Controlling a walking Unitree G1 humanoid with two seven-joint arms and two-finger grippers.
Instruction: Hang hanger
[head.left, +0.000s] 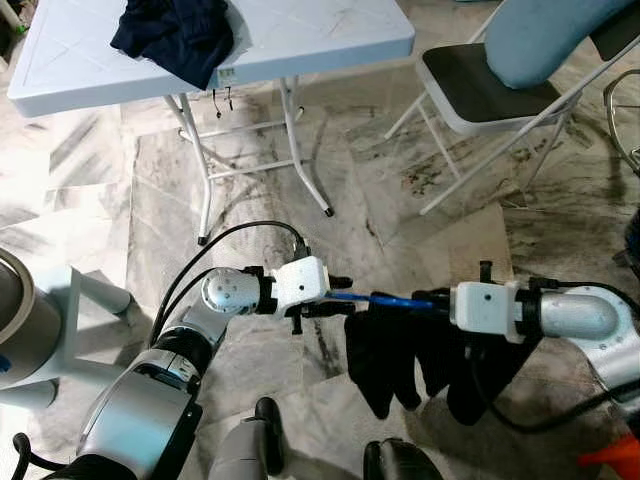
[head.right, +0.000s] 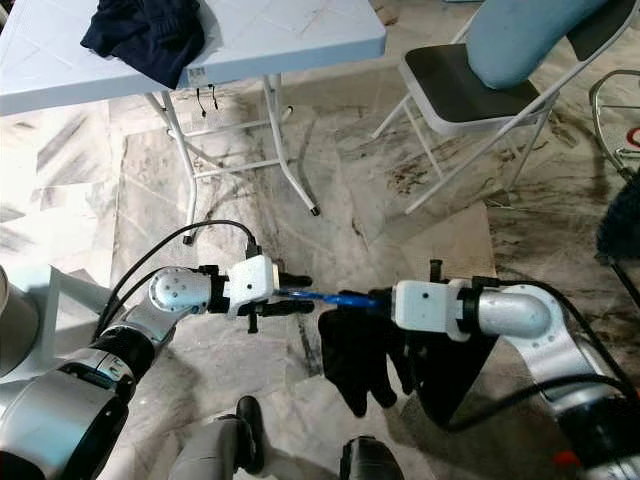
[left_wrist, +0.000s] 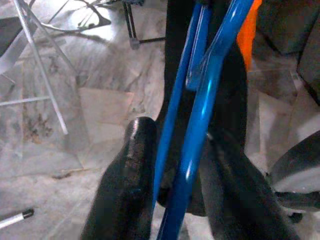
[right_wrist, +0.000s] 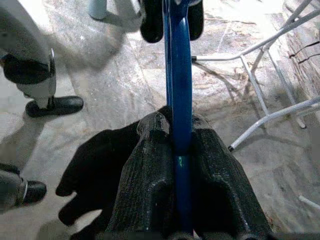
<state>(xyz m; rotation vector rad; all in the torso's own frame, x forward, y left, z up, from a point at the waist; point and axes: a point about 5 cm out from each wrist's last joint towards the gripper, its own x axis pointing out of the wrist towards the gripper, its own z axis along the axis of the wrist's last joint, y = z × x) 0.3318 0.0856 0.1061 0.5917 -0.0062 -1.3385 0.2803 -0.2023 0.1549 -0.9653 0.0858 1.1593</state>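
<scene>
The right pincer pinches a blue plastic hanger (head.left: 385, 299) held level over the marble floor (head.left: 400, 190): left gripper (head.left: 335, 296) open around one end, right gripper (head.left: 430, 300) at the other, dark garment (head.left: 400, 360) draped between, below.

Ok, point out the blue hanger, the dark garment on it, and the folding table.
blue hanger (head.left: 385, 300), left eye view, bare bar between the end effectors.
dark garment (head.left: 385, 360), left eye view, hanging cloth.
folding table (head.left: 320, 30), left eye view, bare white top.
</scene>
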